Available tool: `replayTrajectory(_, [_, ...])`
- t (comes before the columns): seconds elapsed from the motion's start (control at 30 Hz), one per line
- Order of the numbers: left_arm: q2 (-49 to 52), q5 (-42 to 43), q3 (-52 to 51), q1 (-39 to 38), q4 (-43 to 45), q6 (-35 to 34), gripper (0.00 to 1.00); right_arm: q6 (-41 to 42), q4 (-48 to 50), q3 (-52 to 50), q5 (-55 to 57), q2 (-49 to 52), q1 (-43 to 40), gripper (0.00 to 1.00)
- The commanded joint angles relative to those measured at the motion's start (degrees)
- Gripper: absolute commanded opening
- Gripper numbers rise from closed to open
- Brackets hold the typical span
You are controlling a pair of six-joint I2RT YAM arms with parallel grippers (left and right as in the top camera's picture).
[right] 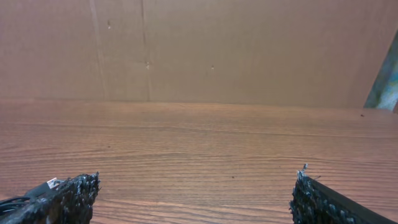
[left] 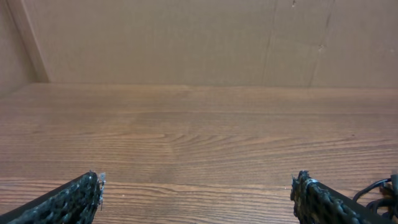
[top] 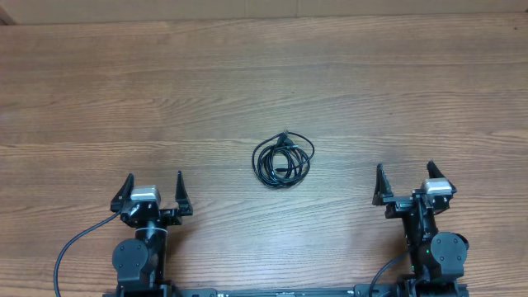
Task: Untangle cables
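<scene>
**Overhead.** Wood-grain table [top: 124, 82]. The cables [top: 283, 161] lie on it as one small black bundle wound into a loose coil. The coil sits at mid-table, between the two arms and a little beyond their fingertips, touching neither. It is nearly round, so it has no clear long axis. One plug end pokes out at its far side and points away from the robot. The left gripper [top: 154, 176] and right gripper [top: 405, 167] both have their jaws spread wide with nothing between them. This is the only view that shows the whole coil and both arms.

**Left wrist.** The left gripper [left: 199, 183] is wide open over bare wood. A few black loops of the cables [left: 380, 188] enter at the lower right edge, just beside the right-hand finger. A cardboard wall [left: 186, 37] stands behind the table and shows mainly in the wrist views.

**Right wrist.** The right gripper [right: 196, 182] is wide open and holds nothing. The same cardboard wall [right: 249, 50] stands beyond it. A small white patch [right: 53, 183] just behind the left-hand finger is too small to read. Thin black lines at the lower left corner cannot be identified.
</scene>
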Motion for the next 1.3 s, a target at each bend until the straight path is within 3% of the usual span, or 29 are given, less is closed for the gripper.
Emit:
replayTrajectory(0.0, [-0.6,-0.5,-0.2,0.0,0.0,1.1,0.99,0.3,0.3,-0.6,0.4,-0.7,0.3,1.00])
replayTrajectory(0.23, [-0.6,-0.5,-0.2,0.0,0.0,1.1,1.00,0.4,1.3,-0.6,-2.8,-0.7,0.3,1.00])
replayTrajectory(0.4, [-0.6,-0.5,-0.3,0.0,0.0,1.1,1.00,8.2,2.4,-0.6,-37.0,-0.7,0.3,1.00])
replayTrajectory(0.5, [-0.6,-0.5,-0.2,0.0,0.0,1.1,1.00,10.1,6.5,-0.6,-48.3,-0.7,0.3,1.00])
replayTrajectory(0.67, [-0.6,-0.5,-0.2,0.0,0.0,1.1,1.00,19.7,27.7,0.7,-47.8,-0.7,0.0,1.00])
replayTrajectory(0.77, [-0.6,0.2,-0.2,0.0,0.7,0.6,0.99,19.7,30.7,6.6,-42.8,-0.6,-0.9,1.00])
replayTrajectory(0.9, [-0.6,18.8,-0.2,0.0,4.3,-9.9,1.00,17.0,21.1,20.1,-39.5,1.9,-3.4,1.00])
replayTrajectory(0.97, [-0.6,34.8,-0.2,0.0,8.7,-21.0,1.00,13.6,11.6,28.7,-40.0,4.9,-4.9,1.00])
replayTrajectory(1.03, [-0.6,43.7,-0.2,0.0,13.9,-25.9,1.00,9.8,-0.8,37.8,-40.0,8.9,-6.1,1.00])
replayTrajectory(1.17, [-0.6,52.3,1.2,0.0,30.2,-32.1,0.99,2.8,-25.3,54.6,-39.9,19.3,-6.8,1.00])
replayTrajectory(1.27, [-0.5,52.0,7.9,0.1,30.7,-33.4,1.00,1.3,-39.5,65.0,-39.9,28.0,-6.7,1.00])
